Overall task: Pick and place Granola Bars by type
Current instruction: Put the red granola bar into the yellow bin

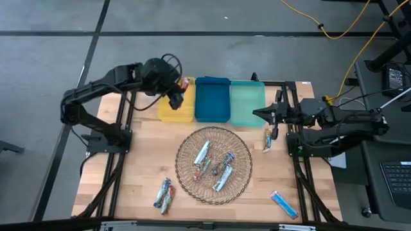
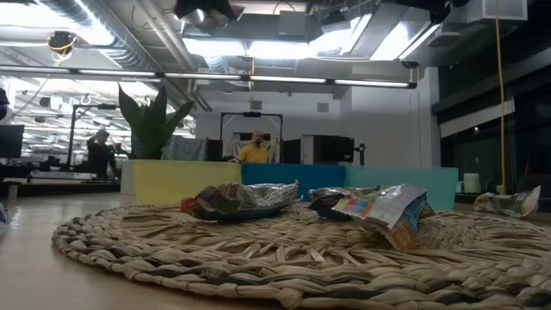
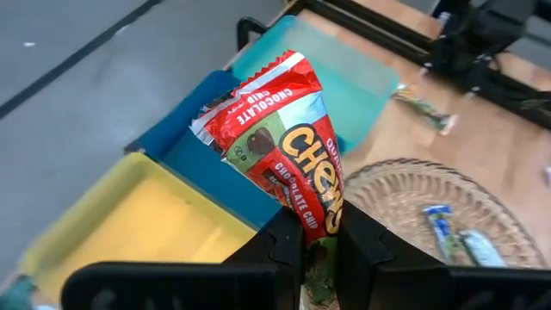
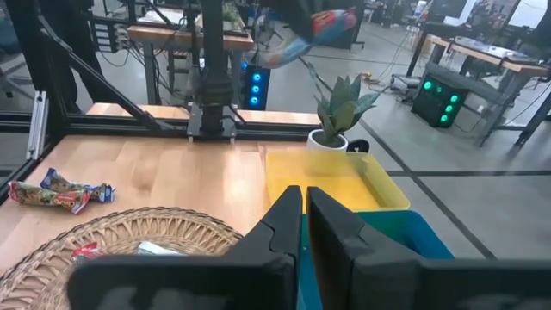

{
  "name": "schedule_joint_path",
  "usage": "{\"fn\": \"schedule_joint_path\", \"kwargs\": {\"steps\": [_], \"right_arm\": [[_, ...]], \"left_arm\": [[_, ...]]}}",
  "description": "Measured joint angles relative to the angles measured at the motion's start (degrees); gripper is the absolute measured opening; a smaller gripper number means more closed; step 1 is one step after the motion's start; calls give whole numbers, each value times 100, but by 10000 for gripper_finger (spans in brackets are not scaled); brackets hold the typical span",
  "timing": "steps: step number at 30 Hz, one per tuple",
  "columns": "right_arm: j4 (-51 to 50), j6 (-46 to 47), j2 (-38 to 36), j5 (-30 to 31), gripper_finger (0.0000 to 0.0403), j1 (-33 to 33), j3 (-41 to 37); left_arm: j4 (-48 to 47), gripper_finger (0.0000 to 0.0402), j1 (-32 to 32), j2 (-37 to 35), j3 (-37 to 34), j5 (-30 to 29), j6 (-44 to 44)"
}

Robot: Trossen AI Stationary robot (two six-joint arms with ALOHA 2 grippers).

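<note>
Granola Bars' red one [image 3: 284,138] hangs clamped by its lower end in my left pincer [image 3: 314,237] above the yellow tray [image 1: 174,109]; light, crinkly, likely slippery, so I'd grip its flat seam.

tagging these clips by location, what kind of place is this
Most likely an open-plan robotics lab or tech office. Exposed ceiling ducts run above desks where a person works, a lit computer tower stands past the wooden table, and a yellow cable trails over grey floor.
</note>
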Motion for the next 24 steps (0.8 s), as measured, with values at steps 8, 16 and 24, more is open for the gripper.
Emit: {"fn": "schedule_joint_path", "kwargs": {"steps": [8,16,24], "right_arm": [[1,-2,6,0,26,-1,0],[-7,-2,6,-2,26,0,0],[-73,11,6,-62,26,-1,0]], "left_arm": [[-97,33,615,333,146,62,279],[-442,33,1033,971,146,-244,452],[-420,33,1374,1696,146,-90,820]]}}
